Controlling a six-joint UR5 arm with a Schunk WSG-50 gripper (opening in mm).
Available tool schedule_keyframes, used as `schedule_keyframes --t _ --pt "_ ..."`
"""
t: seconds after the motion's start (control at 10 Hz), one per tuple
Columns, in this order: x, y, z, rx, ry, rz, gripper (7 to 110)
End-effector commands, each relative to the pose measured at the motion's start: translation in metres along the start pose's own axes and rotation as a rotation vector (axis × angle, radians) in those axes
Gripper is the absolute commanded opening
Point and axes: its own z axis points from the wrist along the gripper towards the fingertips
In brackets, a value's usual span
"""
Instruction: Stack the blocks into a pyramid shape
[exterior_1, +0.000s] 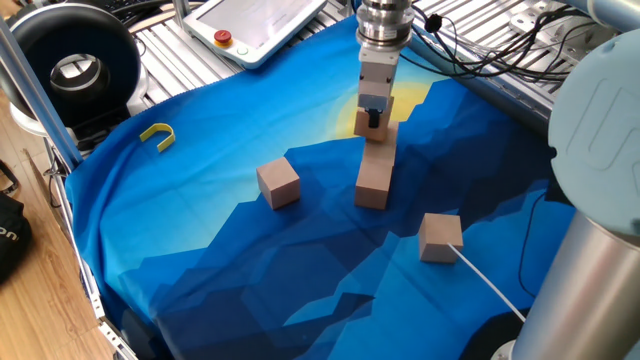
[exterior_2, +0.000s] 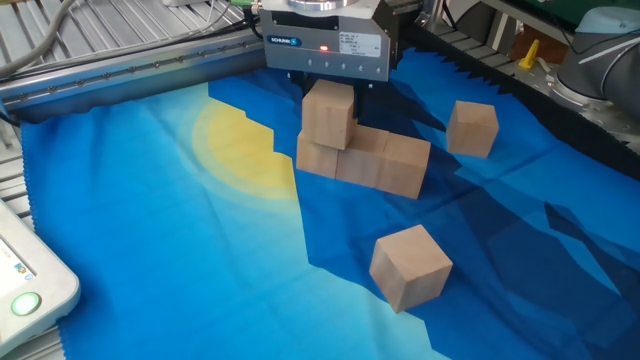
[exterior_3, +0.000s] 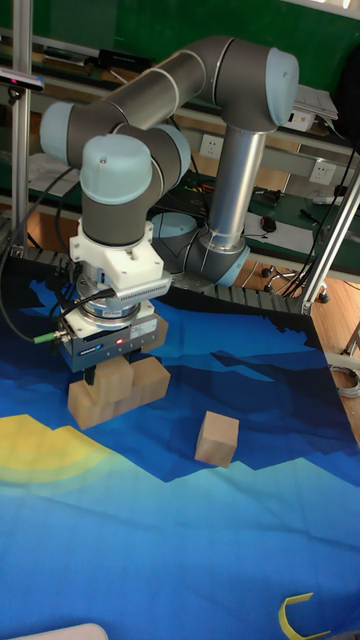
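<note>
Three blocks lie side by side in a row on the blue cloth. My gripper hangs straight down over the row's left end, shut on a fourth block. That block sits at or just above the top of the row; I cannot tell whether it touches. In the tall fixed view the gripper holds the same block over the row. Two loose blocks lie apart: one to the row's left, one near the front right.
A small yellow U-shaped piece lies on the cloth at the far left. A white control pendant rests beyond the cloth's back edge. A thin white rod leans by the front right block. The arm's grey base fills the right side.
</note>
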Motion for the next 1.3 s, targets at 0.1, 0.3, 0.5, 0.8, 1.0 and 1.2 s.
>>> schedule_keyframes --t 0.1,0.3,0.5,0.8,1.0,1.2 --pt "0.003 -0.001 -0.001 0.002 0.013 0.025 7" --pt "0.002 -0.002 -0.001 0.006 0.012 0.030 7" --pt "-0.011 -0.006 -0.004 0.011 -0.013 0.058 7" --pt "-0.014 -0.011 -0.004 0.030 -0.028 0.078 7" --pt "-0.027 -0.008 -0.005 0.017 -0.078 0.101 7" --pt "-0.039 -0.020 -0.007 0.059 -0.130 0.105 7"
